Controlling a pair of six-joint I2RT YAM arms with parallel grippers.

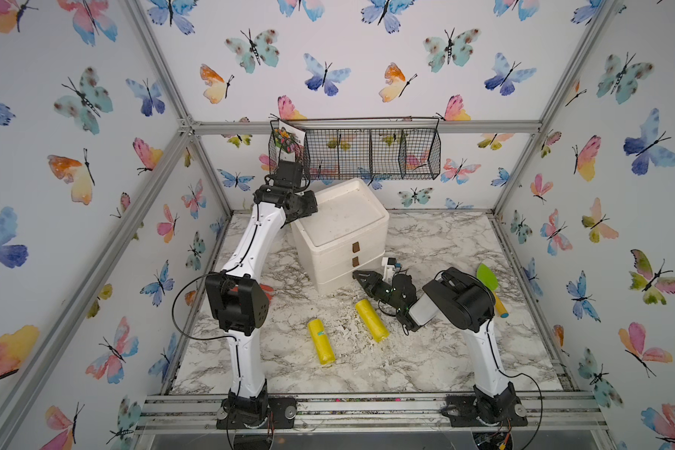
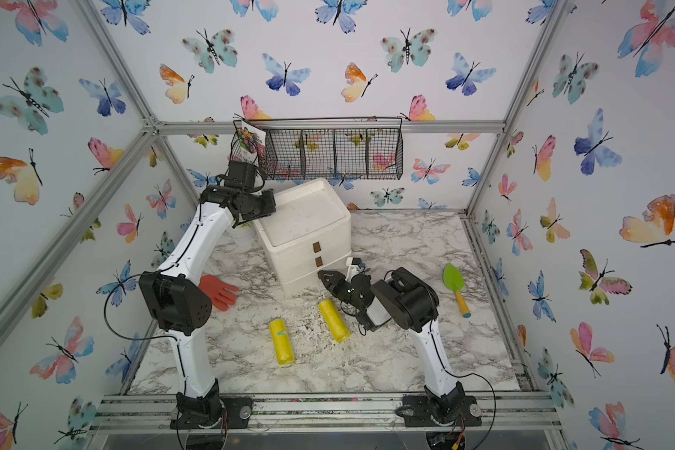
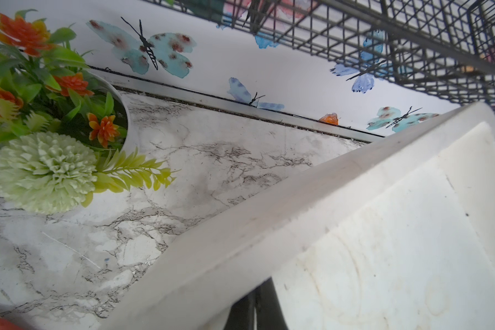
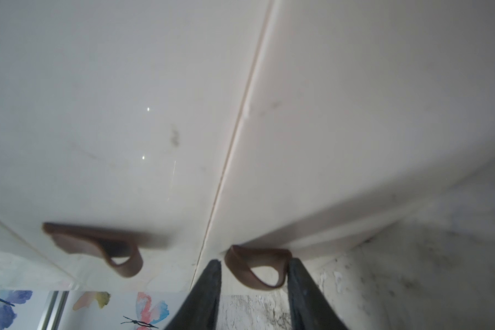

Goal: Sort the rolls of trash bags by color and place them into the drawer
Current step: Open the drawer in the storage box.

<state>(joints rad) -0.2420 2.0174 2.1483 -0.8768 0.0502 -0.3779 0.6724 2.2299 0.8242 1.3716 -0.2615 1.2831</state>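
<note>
Two yellow rolls of trash bags lie on the marble table in both top views, one near the front [image 1: 321,341] [image 2: 282,341] and one closer to my right arm [image 1: 371,320] [image 2: 334,320]. The white drawer unit [image 1: 340,233] [image 2: 304,230] stands behind them with all its drawers closed. My right gripper [image 1: 361,278] [image 4: 255,261] is at the lowest drawer's front. It is open, with its jaws either side of the brown loop handle [image 4: 257,271]. My left gripper [image 3: 255,311] is shut and empty, with its fingers on the unit's top rim [image 3: 240,228].
A green-bladed trowel [image 1: 488,280] lies at the right. An orange glove [image 2: 219,292] lies left of the unit, behind my left arm. A wire basket [image 1: 367,154] hangs on the back wall. A pot of artificial flowers [image 3: 55,114] stands left of the unit. White crumbs litter the table [image 1: 343,331].
</note>
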